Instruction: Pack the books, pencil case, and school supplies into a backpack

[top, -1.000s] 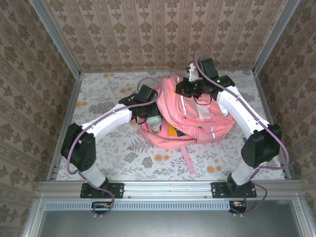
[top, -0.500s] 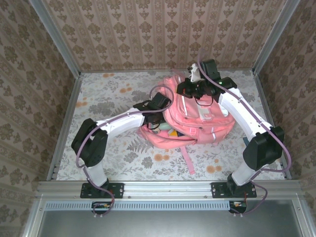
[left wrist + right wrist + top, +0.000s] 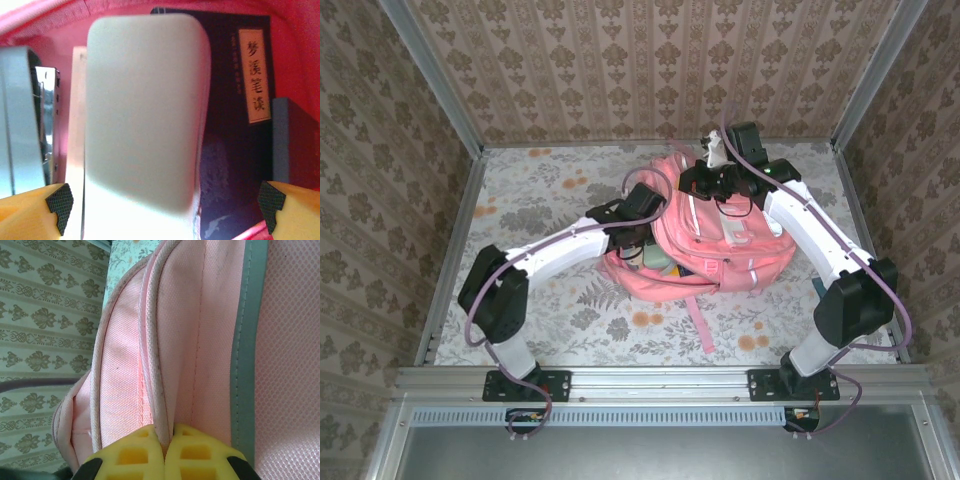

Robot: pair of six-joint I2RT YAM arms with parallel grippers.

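large pink fabric backpack point(image 3: 725, 235) lies on the floral-patterned table point(image 3: 540, 290), mouth toward the left arm; left gripper point(image 3: 165, 214) at the mouth, jaws wide apart; pale mint-green rounded pencil case point(image 3: 145, 110) sits between them inside the bag, touching neither pad; dark navy book with yellow label point(image 3: 235, 150) just beside it; right gripper point(image 3: 169, 452) pinched together on the backpack's piped rim

Fixed camera looks down from above and behind; both wrist cameras sit tight against the same backpack point(image 3: 720, 240).
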